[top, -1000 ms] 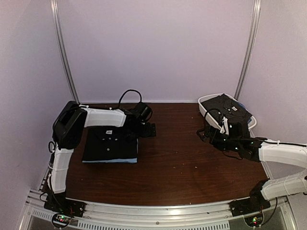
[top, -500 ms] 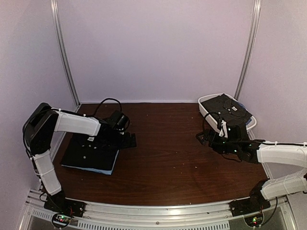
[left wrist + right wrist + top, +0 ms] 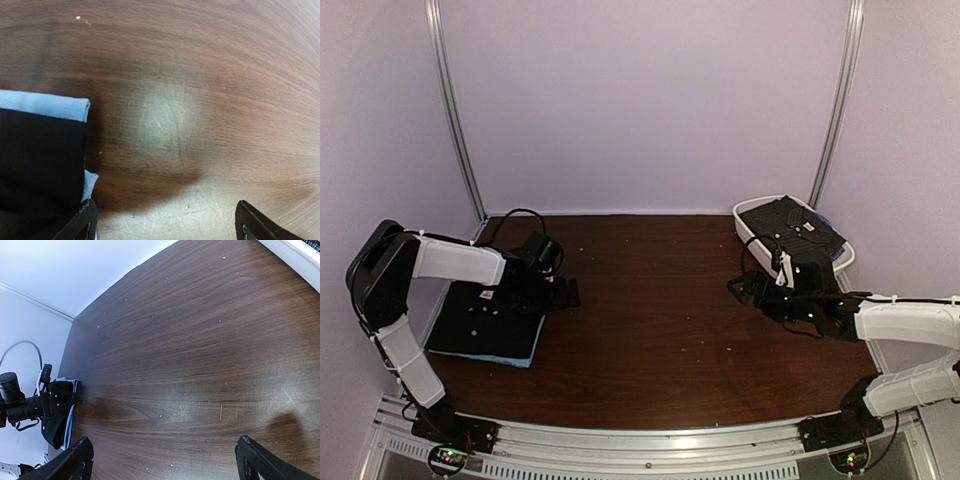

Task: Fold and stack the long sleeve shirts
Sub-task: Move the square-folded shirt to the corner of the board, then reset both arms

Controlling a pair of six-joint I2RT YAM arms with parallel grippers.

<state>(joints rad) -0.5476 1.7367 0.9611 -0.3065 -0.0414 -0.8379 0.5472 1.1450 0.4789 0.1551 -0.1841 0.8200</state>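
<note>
Black on blue: a black shirt [image 3: 485,320] lies folded on a light blue shirt [image 3: 45,106], well left of the tub [image 3: 741,226]. A dark shirt [image 3: 792,225] and a blue one under it fill the tub. Spread wide and empty, the left gripper [image 3: 565,293] hangs at the black shirt's tub-side edge; the right gripper [image 3: 740,290], likewise spread, hovers near the tub.

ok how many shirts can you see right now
4: a black shirt folded at left, a light blue shirt under it, a dark shirt in the white tub far right, a blue shirt showing under that one. More may lie hidden beneath it.
</note>
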